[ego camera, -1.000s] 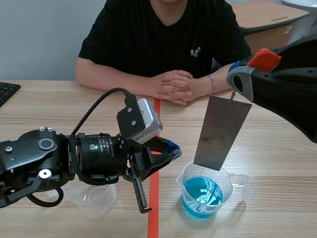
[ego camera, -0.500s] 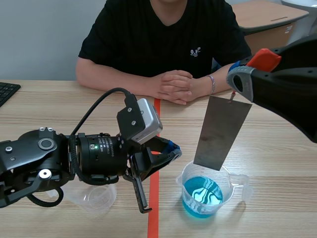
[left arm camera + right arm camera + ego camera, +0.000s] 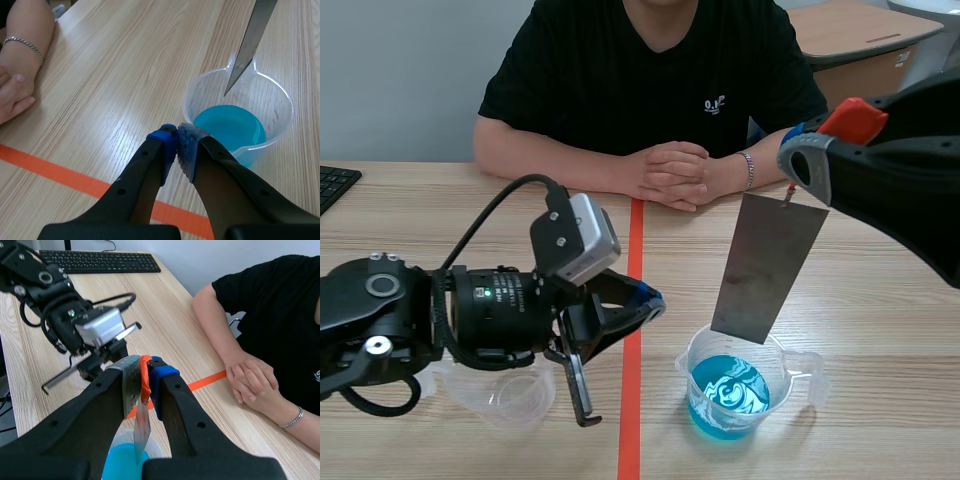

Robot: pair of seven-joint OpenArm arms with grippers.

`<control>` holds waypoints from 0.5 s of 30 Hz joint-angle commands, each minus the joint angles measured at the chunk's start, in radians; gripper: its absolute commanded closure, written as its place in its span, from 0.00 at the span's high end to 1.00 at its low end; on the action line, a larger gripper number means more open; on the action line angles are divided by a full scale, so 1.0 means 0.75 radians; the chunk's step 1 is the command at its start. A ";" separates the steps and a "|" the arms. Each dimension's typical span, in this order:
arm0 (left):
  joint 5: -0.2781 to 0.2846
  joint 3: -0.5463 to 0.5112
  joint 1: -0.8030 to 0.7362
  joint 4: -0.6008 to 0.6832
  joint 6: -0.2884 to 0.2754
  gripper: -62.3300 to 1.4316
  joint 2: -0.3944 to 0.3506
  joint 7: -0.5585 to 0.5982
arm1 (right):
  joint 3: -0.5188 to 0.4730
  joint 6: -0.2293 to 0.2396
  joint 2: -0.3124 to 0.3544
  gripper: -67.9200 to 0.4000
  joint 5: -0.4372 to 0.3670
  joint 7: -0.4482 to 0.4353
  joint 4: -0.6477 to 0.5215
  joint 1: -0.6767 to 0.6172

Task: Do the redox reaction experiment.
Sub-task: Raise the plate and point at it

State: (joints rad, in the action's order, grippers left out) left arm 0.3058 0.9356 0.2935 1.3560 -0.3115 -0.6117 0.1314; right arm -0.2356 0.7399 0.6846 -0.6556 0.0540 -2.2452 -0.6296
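Note:
A grey metal sheet [image 3: 765,270] hangs upright from an orange-red clip held in my right gripper [image 3: 810,150], which is raised at the right. Its lower edge is about level with the rim of a clear beaker [image 3: 728,385] of blue liquid. In the right wrist view the gripper [image 3: 145,370] is shut on the clip, with the sheet [image 3: 141,432] dangling over the beaker [image 3: 125,460]. My left gripper [image 3: 650,300] is low and to the left of the beaker, shut on nothing. In the left wrist view its fingertips [image 3: 176,135] meet just short of the beaker [image 3: 235,125] and sheet [image 3: 250,42].
An empty clear cup [image 3: 510,395] sits under my left arm. A person sits across the table with clasped hands [image 3: 670,175] resting on it. A black keyboard [image 3: 335,185] lies at the far left. An orange tape line [image 3: 632,400] runs down the table's middle.
My left arm has drawn back to the left, away from the beaker, with its gripper still shut. The right arm and the hanging sheet have not moved.

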 commanded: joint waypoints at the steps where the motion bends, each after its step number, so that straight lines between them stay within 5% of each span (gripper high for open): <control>1: 0.034 -0.006 0.002 0.079 0.002 0.09 -0.052 0.022 | -0.009 0.008 0.010 0.03 -0.015 -0.020 -0.022 0.008; 15: 0.128 -0.142 -0.264 0.262 0.013 0.09 -0.481 0.160 | -0.009 0.008 0.010 0.03 -0.015 -0.020 -0.022 0.008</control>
State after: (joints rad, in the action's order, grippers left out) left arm 0.3939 0.8501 0.1158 1.5375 -0.3073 -0.9615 0.2321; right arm -0.2356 0.7399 0.6849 -0.6556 0.0540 -2.2452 -0.6296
